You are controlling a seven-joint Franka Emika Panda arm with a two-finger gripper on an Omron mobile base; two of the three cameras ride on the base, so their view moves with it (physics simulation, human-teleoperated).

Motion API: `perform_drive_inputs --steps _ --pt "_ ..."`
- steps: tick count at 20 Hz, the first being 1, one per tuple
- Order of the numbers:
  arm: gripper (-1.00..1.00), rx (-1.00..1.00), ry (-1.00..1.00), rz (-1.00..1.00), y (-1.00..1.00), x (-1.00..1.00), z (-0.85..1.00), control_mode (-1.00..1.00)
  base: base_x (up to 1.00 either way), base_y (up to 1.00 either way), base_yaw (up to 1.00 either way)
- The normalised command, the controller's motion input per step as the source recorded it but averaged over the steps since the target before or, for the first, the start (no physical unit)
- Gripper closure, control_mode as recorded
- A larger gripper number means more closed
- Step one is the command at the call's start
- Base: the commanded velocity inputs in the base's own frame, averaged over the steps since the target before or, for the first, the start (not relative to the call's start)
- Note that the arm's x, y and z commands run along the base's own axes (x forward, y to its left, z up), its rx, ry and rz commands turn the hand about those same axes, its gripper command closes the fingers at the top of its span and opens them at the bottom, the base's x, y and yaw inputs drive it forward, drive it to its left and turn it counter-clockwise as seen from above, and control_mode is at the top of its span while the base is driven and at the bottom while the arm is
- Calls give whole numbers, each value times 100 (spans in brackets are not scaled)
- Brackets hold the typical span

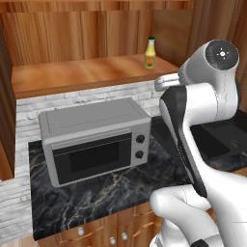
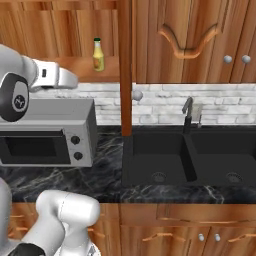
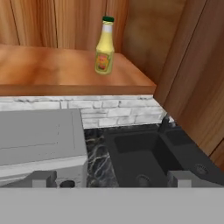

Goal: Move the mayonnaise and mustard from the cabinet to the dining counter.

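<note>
While fingers (image 3: 112, 178) gape, mustard (image 3: 104, 46) stands (upright) shelved.

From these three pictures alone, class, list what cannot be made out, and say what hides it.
- Mustard label: too small to read in every view.
- Cabinet shelf's left part: cut off by the open door's edge in the left base view.
- Microwave left end: cut off by the picture's edge in the right base view.
- Hand: only its fingertips show, hand view.
</note>
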Motion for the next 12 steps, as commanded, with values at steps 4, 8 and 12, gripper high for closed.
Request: perform_drive_inputs --steps 4,8,12 --pt "-100 -3 -19 -3 7 39 0 -100 0 0 0" --pt "-100 0 -1 -4 1 54 18 -100 0 0 0" --pt "-100 0 0 -4 3 56 23 -100 0 0 0"
